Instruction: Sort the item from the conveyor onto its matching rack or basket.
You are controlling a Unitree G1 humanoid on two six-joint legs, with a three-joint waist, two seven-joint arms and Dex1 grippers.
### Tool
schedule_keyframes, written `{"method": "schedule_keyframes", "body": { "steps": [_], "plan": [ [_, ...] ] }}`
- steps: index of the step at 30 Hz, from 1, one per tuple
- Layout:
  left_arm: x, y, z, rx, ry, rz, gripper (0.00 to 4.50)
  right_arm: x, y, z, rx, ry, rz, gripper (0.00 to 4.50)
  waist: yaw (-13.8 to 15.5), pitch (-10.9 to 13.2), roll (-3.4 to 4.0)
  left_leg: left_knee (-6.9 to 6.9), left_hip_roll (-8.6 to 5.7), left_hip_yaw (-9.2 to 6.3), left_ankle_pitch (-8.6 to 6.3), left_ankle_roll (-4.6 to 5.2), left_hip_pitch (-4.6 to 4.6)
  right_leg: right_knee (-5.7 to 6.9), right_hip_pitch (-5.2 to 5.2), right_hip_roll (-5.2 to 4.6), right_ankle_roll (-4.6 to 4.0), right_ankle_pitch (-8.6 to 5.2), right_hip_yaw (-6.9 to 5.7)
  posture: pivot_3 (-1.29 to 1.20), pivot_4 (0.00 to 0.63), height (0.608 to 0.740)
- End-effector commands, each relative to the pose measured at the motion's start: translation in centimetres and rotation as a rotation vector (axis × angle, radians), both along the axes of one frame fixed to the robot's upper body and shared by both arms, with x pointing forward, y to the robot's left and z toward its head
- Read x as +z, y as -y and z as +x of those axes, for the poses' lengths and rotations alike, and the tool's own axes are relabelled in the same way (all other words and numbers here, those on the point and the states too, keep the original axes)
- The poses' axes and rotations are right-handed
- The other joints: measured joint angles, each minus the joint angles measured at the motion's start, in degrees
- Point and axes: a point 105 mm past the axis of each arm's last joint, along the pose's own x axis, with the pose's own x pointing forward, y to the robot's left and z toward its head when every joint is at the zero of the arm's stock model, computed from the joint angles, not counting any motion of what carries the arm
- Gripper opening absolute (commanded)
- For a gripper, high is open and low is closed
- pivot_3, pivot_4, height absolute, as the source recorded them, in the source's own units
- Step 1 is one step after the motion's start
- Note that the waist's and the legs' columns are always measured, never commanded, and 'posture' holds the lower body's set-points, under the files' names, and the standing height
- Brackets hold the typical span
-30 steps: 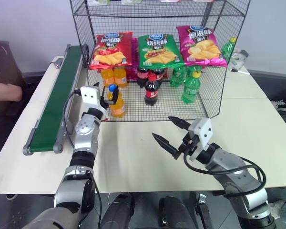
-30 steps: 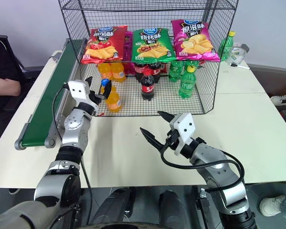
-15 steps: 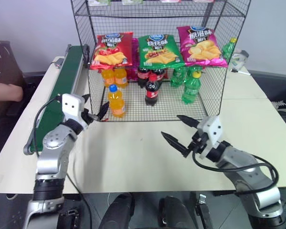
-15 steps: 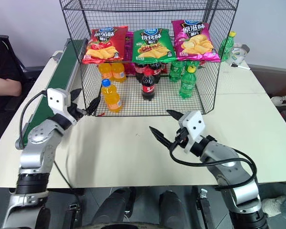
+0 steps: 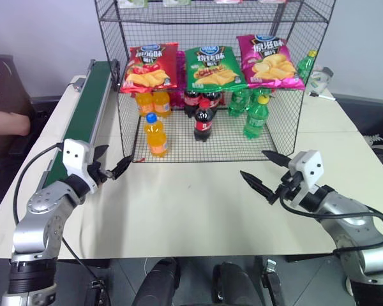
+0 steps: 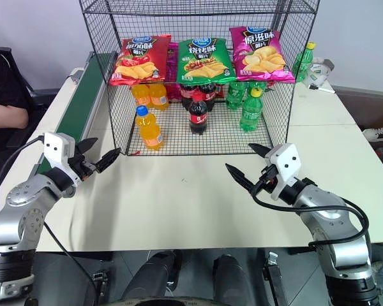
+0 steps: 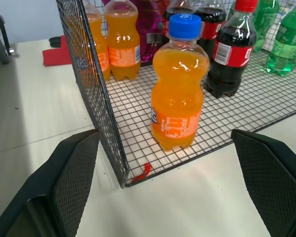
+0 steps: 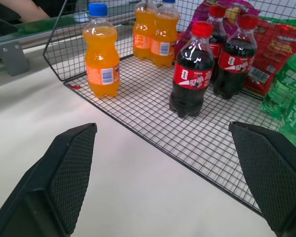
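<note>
Orange soda bottle point(image 5: 156, 134) stands upright on the rack's point(image 5: 277, 137) lowest wire level, front-left corner, just inside the mesh; two more orange bottles point(image 5: 152, 102) behind it, cola bottle point(image 5: 203, 120) to its right. Left end effector point(image 5: 112, 167) fingers spread apart, empty, over the tabletop point(image 5: 179, 204) between conveyor point(image 5: 76, 131) and rack corner. Right end effector point(image 5: 265, 171) also spread wide, empty, in front of the rack's right side.
</note>
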Motion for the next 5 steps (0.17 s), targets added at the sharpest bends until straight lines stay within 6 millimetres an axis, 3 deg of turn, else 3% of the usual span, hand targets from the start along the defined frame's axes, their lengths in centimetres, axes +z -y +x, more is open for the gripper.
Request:
{"method": "schedule_keyframes", "body": {
  "steps": [1, 5],
  "plan": [
    [1.81, -0.25, -0.52, -0.006, 0.061, 0.019, 4.43, 1.04, 0.35, -0.07, -0.001, 0.053, -0.018, 4.5, 0.0, 0.0, 0.0, 0.0, 0.0, 0.0, 0.0, 0.0, 0.0, 0.0, 0.0, 0.0, 0.0, 0.0, 0.0, 0.0, 0.15, 0.74],
    [1.86, -0.27, -0.79, -0.016, 0.062, 0.037, 4.43, 1.0, 0.29, -0.1, 0.001, 0.053, -0.02, 4.5, 0.01, 0.0, 0.0, -0.01, 0.0, 0.0, 0.0, 0.0, 0.0, -0.01, 0.0, 0.0, -0.01, -0.01, 0.0, 0.0, 0.15, 0.74]
  ]
}}
